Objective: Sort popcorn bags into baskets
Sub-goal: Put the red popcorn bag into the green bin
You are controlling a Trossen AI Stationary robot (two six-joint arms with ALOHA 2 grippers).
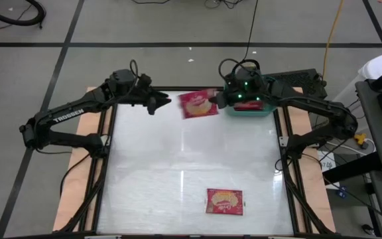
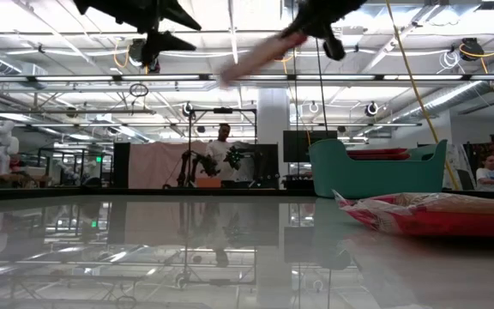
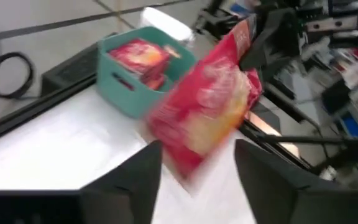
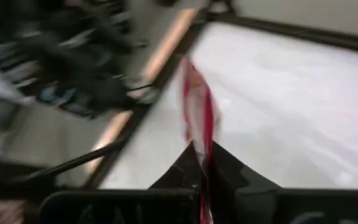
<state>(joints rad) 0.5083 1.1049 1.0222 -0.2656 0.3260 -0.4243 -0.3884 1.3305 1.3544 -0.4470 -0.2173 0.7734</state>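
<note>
High view first: the right gripper (image 1: 219, 99) is pinched shut on the edge of a red popcorn bag (image 1: 198, 104), holding it in the air over the far edge of the white table (image 1: 178, 153), just beside the teal-green basket (image 1: 249, 109) at the far right corner. The left gripper (image 1: 166, 101) sits close on the other side of that bag with its fingers spread and nothing between them — apart from the packet, not touching it. From the left wrist view the bag hangs tilted and blurred in front of the two dark fingers (image 3: 129, 180), with the basket beyond it already holding red packets (image 3: 143, 57). The right wrist view shows the packet edge-on, clamped between that arm's closed fingertips. A second popcorn bag (image 1: 225, 201) lies flat, picture side up, near the table's front edge, well apart from both arms. In the low view the held bag shows tilted, high above the tabletop — a person stands in the room far behind.
</note>
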